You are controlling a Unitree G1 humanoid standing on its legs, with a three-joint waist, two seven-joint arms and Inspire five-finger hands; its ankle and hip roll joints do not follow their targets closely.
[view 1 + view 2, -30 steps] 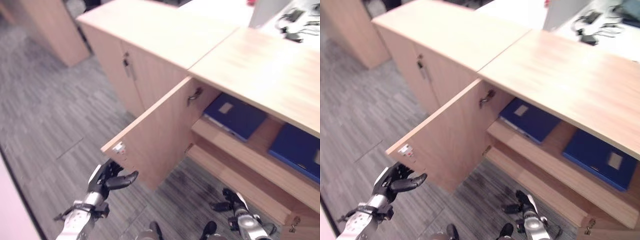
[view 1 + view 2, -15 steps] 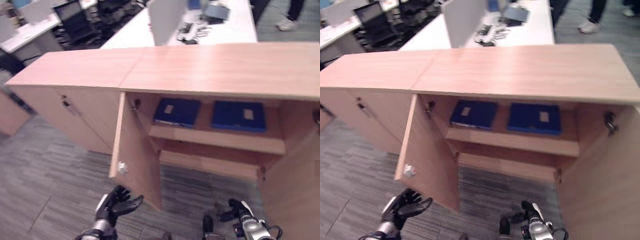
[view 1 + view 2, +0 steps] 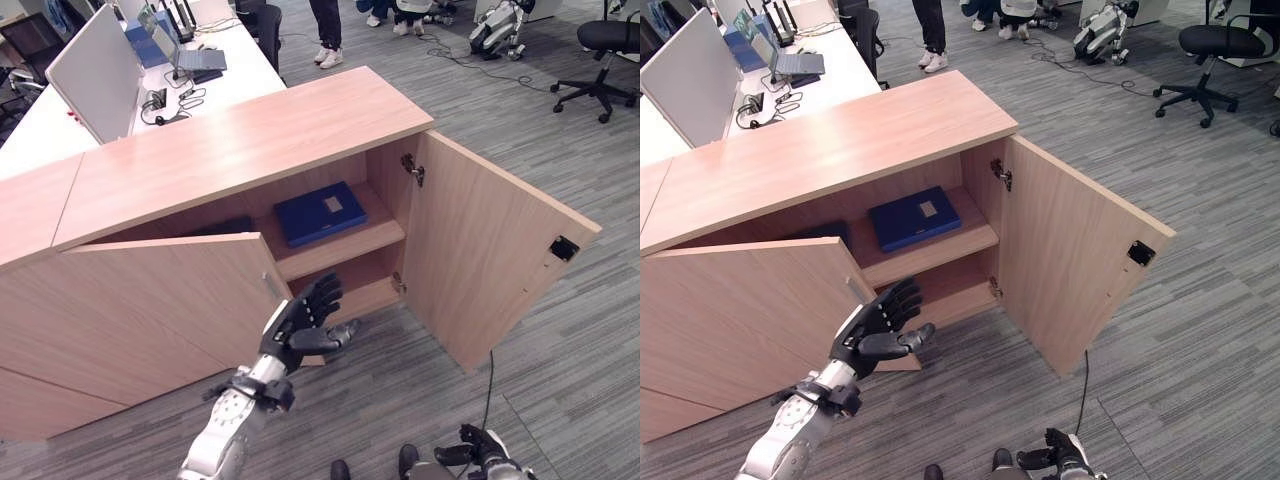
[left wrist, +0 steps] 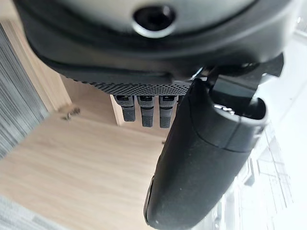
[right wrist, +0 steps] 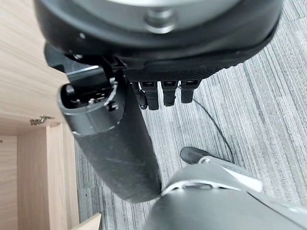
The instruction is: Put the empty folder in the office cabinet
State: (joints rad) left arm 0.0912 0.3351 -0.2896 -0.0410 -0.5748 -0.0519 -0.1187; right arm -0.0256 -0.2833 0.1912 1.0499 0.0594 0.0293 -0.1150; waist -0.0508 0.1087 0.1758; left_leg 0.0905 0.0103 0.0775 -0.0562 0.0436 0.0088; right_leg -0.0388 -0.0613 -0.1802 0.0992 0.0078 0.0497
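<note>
From the left eye, the cabinet stands with both doors swung out, a blue folder flat on its shelf. The left hand hovers spread by the left door, likely to close it. In its wrist view, the right hand hangs low with straight fingers, holding nothing.

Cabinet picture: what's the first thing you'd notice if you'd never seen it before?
The wooden cabinet stands with both doors swung open, and a blue folder lies flat on its upper shelf. In front of it, the left robot hand is raised with fingers spread, next to the left door and holding nothing. The right robot hand hangs low near the grey carpet floor.
</note>
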